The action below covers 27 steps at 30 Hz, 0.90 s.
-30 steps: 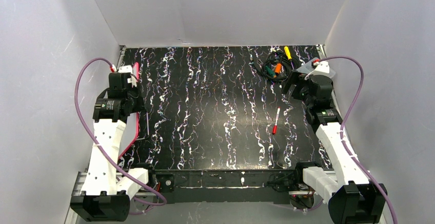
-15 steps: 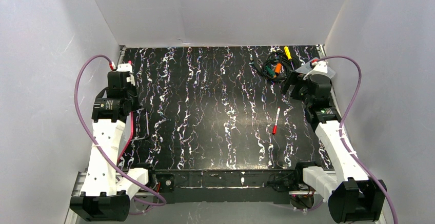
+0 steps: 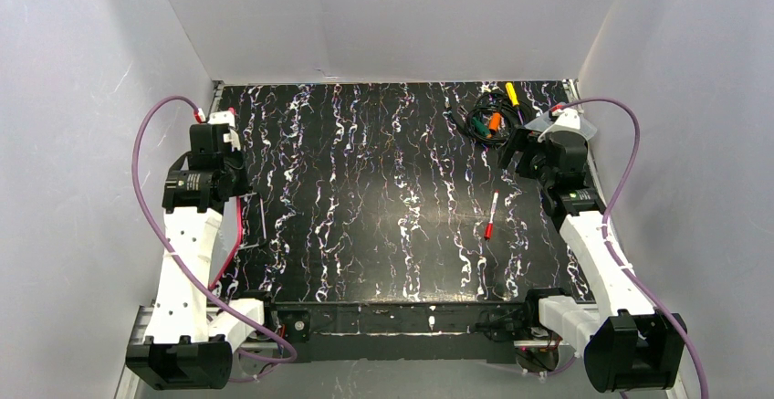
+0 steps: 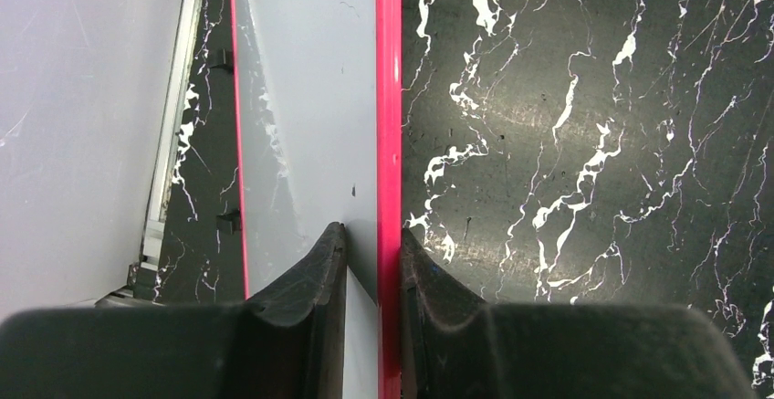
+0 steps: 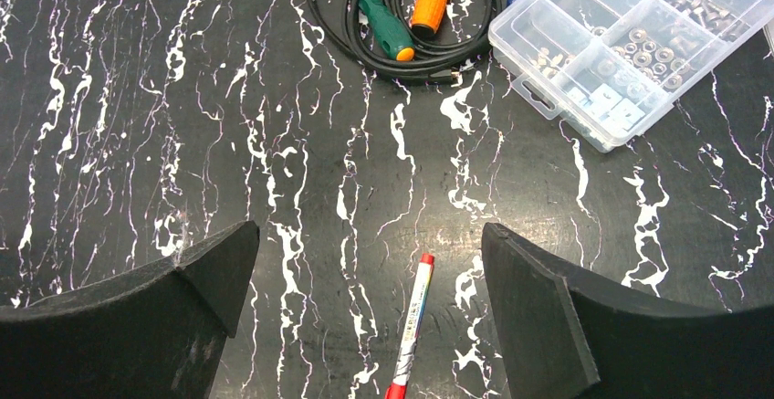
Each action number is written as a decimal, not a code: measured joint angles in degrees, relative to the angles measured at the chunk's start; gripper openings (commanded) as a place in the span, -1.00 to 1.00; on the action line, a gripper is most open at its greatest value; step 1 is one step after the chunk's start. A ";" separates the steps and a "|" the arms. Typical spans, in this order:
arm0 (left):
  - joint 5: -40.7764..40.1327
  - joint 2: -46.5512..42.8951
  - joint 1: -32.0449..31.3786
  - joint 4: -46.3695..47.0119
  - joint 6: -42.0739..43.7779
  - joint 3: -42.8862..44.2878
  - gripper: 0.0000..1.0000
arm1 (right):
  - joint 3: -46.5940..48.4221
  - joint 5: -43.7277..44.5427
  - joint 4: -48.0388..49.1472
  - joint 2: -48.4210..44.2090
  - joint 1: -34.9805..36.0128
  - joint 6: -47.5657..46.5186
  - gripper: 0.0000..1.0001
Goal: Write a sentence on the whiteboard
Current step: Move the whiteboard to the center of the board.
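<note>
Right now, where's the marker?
In the top view the marker lies on the table's right half, beside the right arm, near the open right gripper.

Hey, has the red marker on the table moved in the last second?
No. The marker lies on the same tabletop veins, equally far below the cable coil.

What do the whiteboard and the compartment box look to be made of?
The whiteboard: smooth, glossy white sheet, faintly reflective, with a pink-red rim, probably plastic. The compartment box: clear hard plastic; small metal parts show through it.
</note>
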 measured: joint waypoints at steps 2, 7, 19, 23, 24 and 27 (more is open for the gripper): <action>0.33 0.37 0.09 -0.07 -0.33 0.26 -1.00 | 0.24 0.00 0.00 0.07 -0.02 0.02 1.00; 0.31 1.49 -0.22 -0.15 -1.68 1.16 -1.00 | 0.44 0.00 -0.09 0.17 -0.02 0.00 1.00; -5.70 8.13 -9.66 -0.74 -6.08 4.46 -1.00 | 0.87 0.00 -0.57 1.27 -0.02 0.02 1.00; -7.54 10.32 -12.59 -1.11 -7.41 5.77 -1.00 | 1.16 -0.02 -0.83 1.36 -0.02 0.00 1.00; -7.89 11.08 -13.49 -1.14 -7.82 6.25 -1.00 | 1.27 -0.02 -0.92 1.46 -0.02 0.00 1.00; -9.03 13.07 -16.26 -1.14 -8.83 7.41 -1.00 | 1.38 -0.07 -1.01 1.86 -0.02 0.00 1.00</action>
